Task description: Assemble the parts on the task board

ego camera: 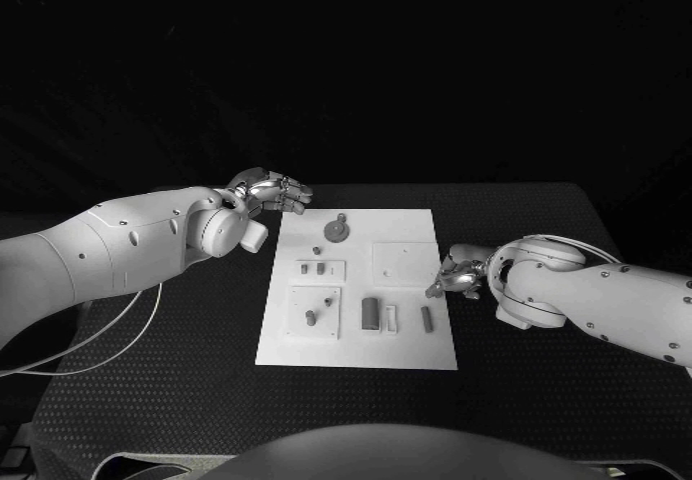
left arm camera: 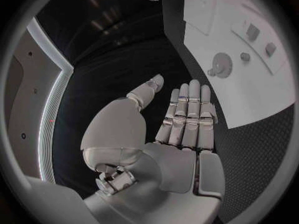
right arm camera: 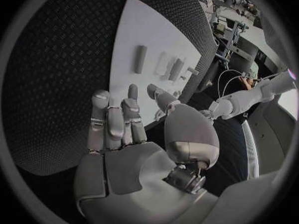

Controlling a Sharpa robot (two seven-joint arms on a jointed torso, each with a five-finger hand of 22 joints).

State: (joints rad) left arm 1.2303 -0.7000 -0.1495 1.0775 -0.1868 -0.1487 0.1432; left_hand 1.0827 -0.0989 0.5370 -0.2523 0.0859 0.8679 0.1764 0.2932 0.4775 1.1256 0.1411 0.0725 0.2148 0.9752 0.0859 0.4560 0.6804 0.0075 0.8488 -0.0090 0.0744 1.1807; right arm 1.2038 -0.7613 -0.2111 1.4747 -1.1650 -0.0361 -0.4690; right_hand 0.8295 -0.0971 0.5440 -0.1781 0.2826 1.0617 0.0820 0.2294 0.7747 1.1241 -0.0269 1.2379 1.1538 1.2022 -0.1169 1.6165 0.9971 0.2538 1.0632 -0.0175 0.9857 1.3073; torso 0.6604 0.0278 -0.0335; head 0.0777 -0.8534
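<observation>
The white task board [ego camera: 361, 350] lies in the middle of the black table. On it are a round toothed part [ego camera: 336, 230], a dark block [ego camera: 371, 313], a pale bar [ego camera: 389, 318] and a short rod [ego camera: 427, 318]. My left hand [ego camera: 271, 190] hovers off the board's far left corner, fingers straight and holding nothing [left arm camera: 181, 119]. My right hand [ego camera: 459, 275] is at the board's right edge, above the table, fingers apart and empty [right arm camera: 124, 129]. The right wrist view has the rod [right arm camera: 141, 58], bar [right arm camera: 163, 63] and block [right arm camera: 176, 68] beyond the fingertips.
Raised white plates on the board hold two small pieces [ego camera: 310, 268] and a peg [ego camera: 310, 318]. A square plate [ego camera: 404, 262] lies beside my right hand. A white cable [ego camera: 101, 330] loops under my left arm. The toothed part [left arm camera: 221, 64] appears past my left fingertips.
</observation>
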